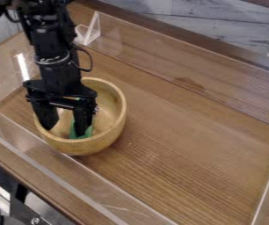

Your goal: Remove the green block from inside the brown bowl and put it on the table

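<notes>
The brown bowl sits on the table at the left, a round light wooden bowl with thick walls. Inside it lies the green block, mostly hidden behind my gripper, with only a small patch of green showing between the fingers. My black gripper points straight down into the bowl, jaws open, the right finger over the block and the left one off to its left. I cannot tell whether the fingertips touch the block.
Low clear acrylic walls edge the table at the front and the left. A white marbled surface runs along the back. Bare wood-grain tabletop stretches to the right of the bowl.
</notes>
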You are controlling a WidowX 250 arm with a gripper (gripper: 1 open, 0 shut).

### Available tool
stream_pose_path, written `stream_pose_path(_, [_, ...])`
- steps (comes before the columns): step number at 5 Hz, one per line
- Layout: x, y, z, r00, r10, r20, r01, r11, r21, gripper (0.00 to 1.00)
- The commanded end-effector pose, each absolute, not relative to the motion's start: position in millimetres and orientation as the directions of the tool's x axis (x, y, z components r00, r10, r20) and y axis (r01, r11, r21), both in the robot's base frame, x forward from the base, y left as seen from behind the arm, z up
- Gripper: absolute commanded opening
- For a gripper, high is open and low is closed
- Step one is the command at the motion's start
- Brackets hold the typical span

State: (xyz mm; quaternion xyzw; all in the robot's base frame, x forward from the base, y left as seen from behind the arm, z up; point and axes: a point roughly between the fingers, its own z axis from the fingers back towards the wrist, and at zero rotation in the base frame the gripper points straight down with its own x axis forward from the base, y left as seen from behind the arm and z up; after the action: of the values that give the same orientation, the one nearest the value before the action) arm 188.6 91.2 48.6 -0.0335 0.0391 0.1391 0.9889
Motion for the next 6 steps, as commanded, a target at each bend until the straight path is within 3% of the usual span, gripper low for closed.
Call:
stream_pose_path(1, [186.6, 103.1, 55.4, 0.976, 0.214, -0.038, -0.216, 0.975, -0.053, 1.0])
stream_pose_path(2, [181.4, 110.8, 52.8, 0.988, 0.151, -0.033, -0.153, 0.987, -0.057, 1.0])
stream_pose_path(4, [176.1, 104.3, 64.8, 0.999, 0.003, -0.033, -0.005, 0.998, -0.058, 1.0])
stream_pose_path(6, [177.1, 102.4, 54.4, 0.997, 0.069, -0.032, -0.071, 0.996, -0.059, 1.0])
